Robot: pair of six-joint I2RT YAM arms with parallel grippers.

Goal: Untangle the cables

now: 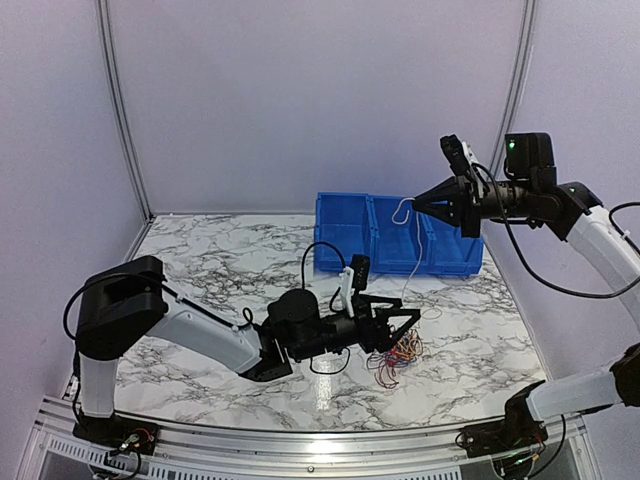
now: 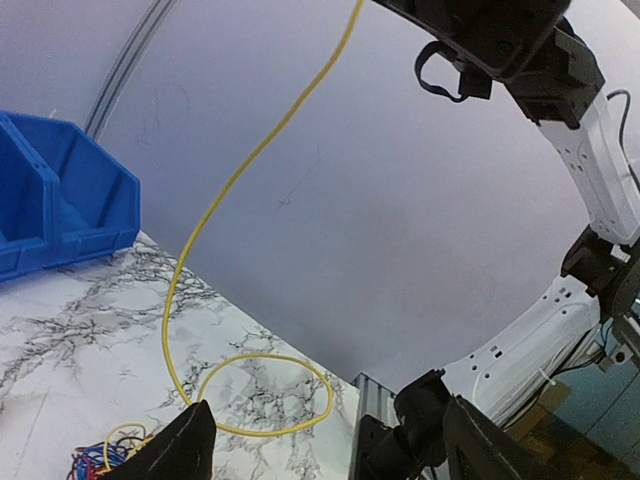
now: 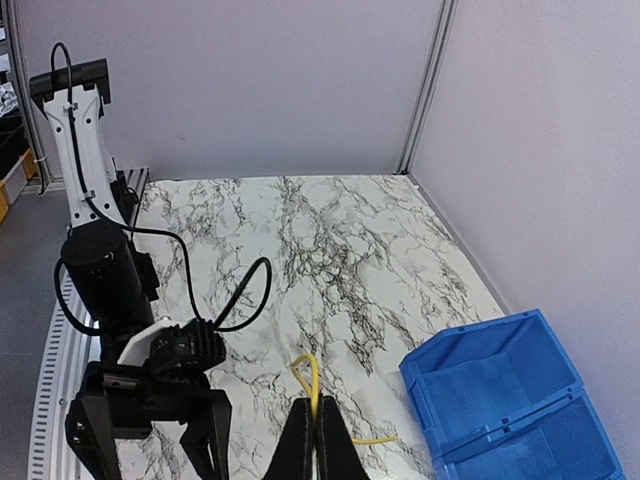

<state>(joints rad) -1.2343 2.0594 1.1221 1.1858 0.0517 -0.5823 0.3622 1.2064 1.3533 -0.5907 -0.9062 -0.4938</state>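
The cables lie as a small red, blue and yellow bunch on the marble table, right of centre. My left gripper hovers well above the table, jaws wide open with nothing between them. In the left wrist view the bunch sits by the left finger. One yellow cable rises from a loop on the table. My right gripper is raised high over the blue bins and is shut on that yellow cable, its jaws pressed together.
A row of blue bins stands at the back right of the table, also seen in the right wrist view. Purple walls enclose the cell. The left arm's black cord arches over the table.
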